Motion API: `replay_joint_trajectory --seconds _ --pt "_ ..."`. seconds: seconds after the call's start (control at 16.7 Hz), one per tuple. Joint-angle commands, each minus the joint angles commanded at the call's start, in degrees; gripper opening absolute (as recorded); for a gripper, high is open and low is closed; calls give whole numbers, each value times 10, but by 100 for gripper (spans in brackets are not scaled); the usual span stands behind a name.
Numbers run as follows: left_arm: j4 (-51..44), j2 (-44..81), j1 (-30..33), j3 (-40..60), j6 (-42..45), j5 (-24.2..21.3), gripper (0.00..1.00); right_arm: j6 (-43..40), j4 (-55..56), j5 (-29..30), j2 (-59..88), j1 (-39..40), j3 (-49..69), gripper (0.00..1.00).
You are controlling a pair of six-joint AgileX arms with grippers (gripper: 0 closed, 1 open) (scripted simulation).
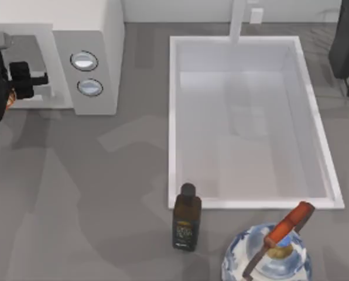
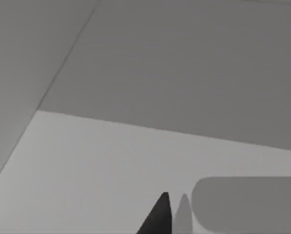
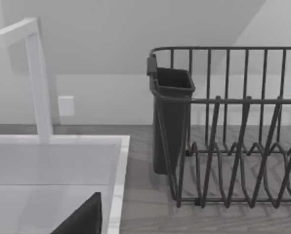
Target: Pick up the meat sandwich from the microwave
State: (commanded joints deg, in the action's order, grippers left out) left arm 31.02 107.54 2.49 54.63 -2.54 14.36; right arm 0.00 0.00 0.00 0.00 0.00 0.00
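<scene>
The white microwave (image 1: 98,35) stands at the table's back left, its two round knobs facing up on the panel and its grey cavity open toward the left. My left gripper (image 1: 38,79) reaches into that cavity from the left edge. A small orange-brown sliver, the meat sandwich (image 1: 9,100), peeks out beside the black left arm, which hides most of it. I cannot tell whether the gripper touches it. The left wrist view shows grey microwave walls (image 2: 175,63) and floor. My right arm (image 1: 345,41) is out of the top view.
A white sink basin (image 1: 173,117) with a faucet (image 1: 238,20) fills the middle. A dark bottle (image 1: 187,218) stands in front of it, next to a blue-white bowl (image 1: 236,257) holding an orange-red handled tool (image 1: 288,223). A dark dish rack (image 3: 233,146) stands at the right.
</scene>
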Motion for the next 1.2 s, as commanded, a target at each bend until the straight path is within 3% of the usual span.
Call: replay_joint_trajectory --seconds 0.3,0.54,0.96,1.2 --pt "-59 -236 70 -145 -8 -15 0 0 0 0 0 0 0 100" --pt "-92 -339 110 -226 -12 -23 0 0 0 0 0 0 0 100" --pt "-96 -349 114 -239 -12 -24 0 0 0 0 0 0 0 100" --pt "-31 -287 116 -254 -12 -23 0 0 0 0 0 0 0 100"
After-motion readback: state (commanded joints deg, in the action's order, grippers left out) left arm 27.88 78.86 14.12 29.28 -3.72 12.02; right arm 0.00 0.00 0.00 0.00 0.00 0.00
